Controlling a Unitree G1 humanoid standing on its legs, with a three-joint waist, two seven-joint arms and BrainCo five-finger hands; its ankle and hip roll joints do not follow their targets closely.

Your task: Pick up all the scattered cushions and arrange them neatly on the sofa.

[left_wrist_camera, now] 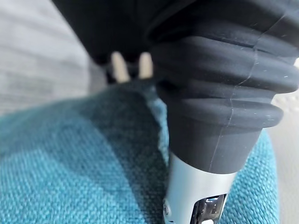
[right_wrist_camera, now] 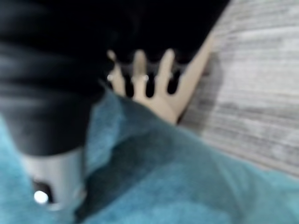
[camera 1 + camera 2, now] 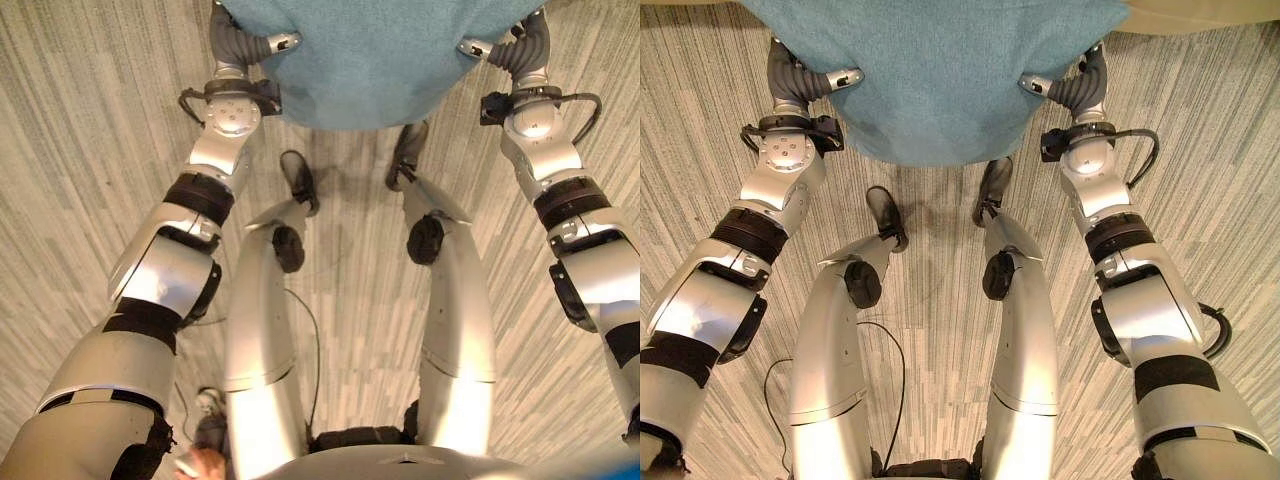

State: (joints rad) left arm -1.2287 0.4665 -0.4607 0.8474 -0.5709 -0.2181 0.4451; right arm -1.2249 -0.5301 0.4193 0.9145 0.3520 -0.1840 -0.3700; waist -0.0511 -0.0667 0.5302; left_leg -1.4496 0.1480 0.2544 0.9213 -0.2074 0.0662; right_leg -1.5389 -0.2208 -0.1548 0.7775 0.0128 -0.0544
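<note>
Between my two hands, a teal cushion (image 3: 935, 80) hangs above the striped carpet (image 3: 1200, 130). Left hand (image 3: 815, 82) and right hand (image 3: 1065, 88) press its opposite sides; from the head views I cannot tell their fingers. My wrist views show a thumb digging into the fabric, fingers under the cushion.

You see the teal woven fabric cushion (image 3: 935, 75) cut off at the top edge; both hands' fingers hidden beneath it.
</note>
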